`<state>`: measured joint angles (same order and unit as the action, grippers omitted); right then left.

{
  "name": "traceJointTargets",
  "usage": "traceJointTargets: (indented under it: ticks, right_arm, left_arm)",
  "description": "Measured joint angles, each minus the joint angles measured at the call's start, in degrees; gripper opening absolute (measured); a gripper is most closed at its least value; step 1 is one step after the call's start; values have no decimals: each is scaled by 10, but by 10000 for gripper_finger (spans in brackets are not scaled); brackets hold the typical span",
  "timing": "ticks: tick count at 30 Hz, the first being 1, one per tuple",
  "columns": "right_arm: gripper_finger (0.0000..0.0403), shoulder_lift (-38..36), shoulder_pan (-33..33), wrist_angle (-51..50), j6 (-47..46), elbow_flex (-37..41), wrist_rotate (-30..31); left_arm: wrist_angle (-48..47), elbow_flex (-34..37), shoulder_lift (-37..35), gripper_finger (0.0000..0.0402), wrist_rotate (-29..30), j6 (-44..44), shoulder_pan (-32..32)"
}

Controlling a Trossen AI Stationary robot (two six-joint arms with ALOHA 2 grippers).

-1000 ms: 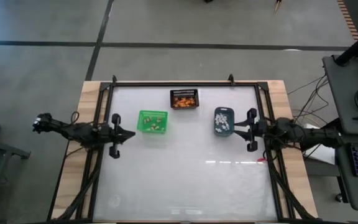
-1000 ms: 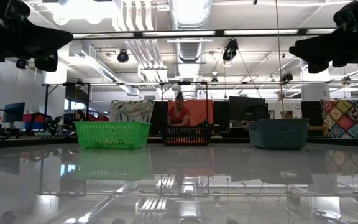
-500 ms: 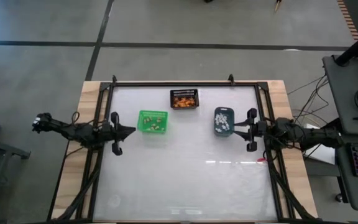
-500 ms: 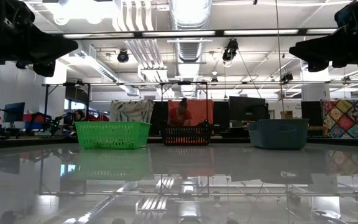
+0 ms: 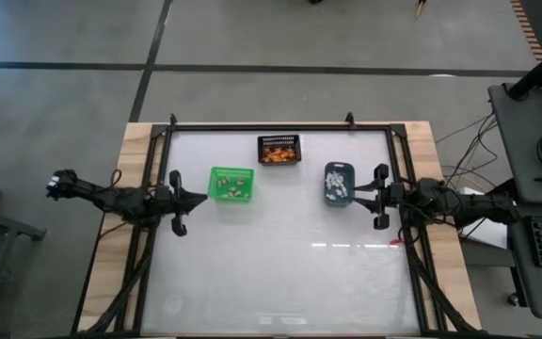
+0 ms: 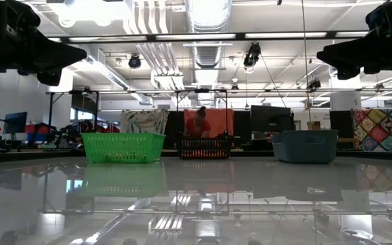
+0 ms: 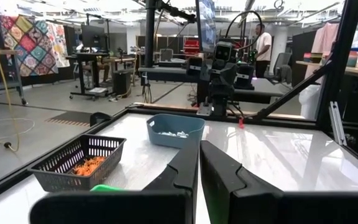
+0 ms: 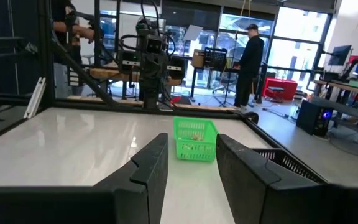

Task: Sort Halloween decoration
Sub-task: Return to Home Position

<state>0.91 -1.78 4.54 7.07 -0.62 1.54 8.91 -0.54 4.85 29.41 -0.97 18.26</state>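
Looking down from the high view, I see every trinket lying in one of three bins on the far half of the tabletop (image 5: pixel 280 273). Orange trinkets (image 5: pixel 278 152) are heaped in the black bin (image 5: pixel 260 151). White trinkets (image 5: pixel 337 175) lie in the blue bin (image 5: pixel 326 188), and tan trinkets (image 5: pixel 234 191) in the green bin (image 5: pixel 213 185). Each piece is tiny against its bin, and I cannot make out single shapes.

My left tool (image 5: pixel 201 200) hangs just beside the green bin on its outer side, with the arm stretched level from the left edge. Its fingers (image 7: pixel 182 171) are pressed together with only a sliver between them. My right tool (image 5: pixel 354 197) hangs just beside the blue bin, arm level from the right edge. Its fingers (image 8: pixel 151 158) are spread, and the green bin shows through the gap. In the low view both arms sit high, well above the glossy surface.

The bins stand apart from one another. The black one is nearest the far rail of the dark frame (image 5: pixel 280 125) that rims the tabletop. The near stretch between the arms is open room. A person (image 6: pixel 197 124) stands in the room beyond.
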Motion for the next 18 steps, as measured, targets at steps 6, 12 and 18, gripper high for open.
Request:
traceJointTargets:
  ticks: [6,12,18]
  right_arm:
    - [128,0,0,0,0,0,0]
    - [128,0,0,0,0,0,0]
    - [128,0,0,0,0,0,0]
  left_arm:
    - [0,0,12,0,0,0,0]
    - [1,-11,26,0,0,0,0]
    - [0,-14,36,0,0,0,0]
